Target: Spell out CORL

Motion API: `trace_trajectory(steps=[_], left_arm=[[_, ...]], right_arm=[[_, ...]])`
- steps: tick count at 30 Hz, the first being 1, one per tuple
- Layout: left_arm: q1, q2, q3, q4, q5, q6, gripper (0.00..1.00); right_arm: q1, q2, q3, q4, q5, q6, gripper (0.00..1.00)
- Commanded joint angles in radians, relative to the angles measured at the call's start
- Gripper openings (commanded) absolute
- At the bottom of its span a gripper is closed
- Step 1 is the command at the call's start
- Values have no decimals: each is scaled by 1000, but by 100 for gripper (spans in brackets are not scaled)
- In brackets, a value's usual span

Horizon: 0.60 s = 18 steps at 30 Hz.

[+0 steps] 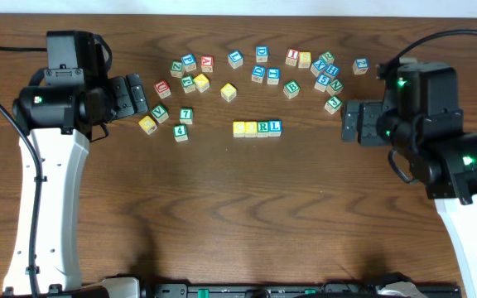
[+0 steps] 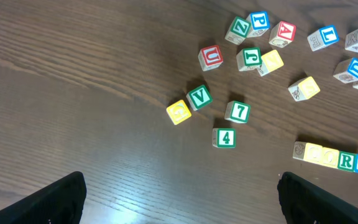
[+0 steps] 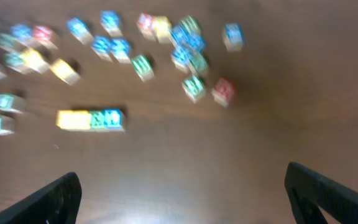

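The row of blocks (image 1: 257,127) at the middle of the desk (image 1: 247,217); left gripper (image 2: 182,179) and right gripper (image 3: 182,180) both spread wide, holding nothing.

From my station I see four blocks touching side by side: two yellow, then a green R and a blue L. The yellow faces are too faint for me to read. The other blocks (image 1: 228,92) lie scattered in an arc behind the row. Overhead, each gripper hangs off to its own side, well apart from the row.
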Motion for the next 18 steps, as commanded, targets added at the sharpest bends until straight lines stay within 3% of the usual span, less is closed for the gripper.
trace_trajectory(steps=[1, 4, 7, 18], left_arm=[[5, 5, 15, -3, -16, 10, 97], [5, 5, 15, -3, -16, 10, 97], [5, 5, 15, -3, -16, 10, 97], [5, 5, 15, -3, -16, 10, 97]], right_arm=[[-28, -101, -56, 82, -100, -144, 99], [-66, -203, -174, 205, -156, -154, 99], [-122, -378, -417, 406, -224, -193, 99], [-175, -900, -1085, 888, -275, -198, 99]])
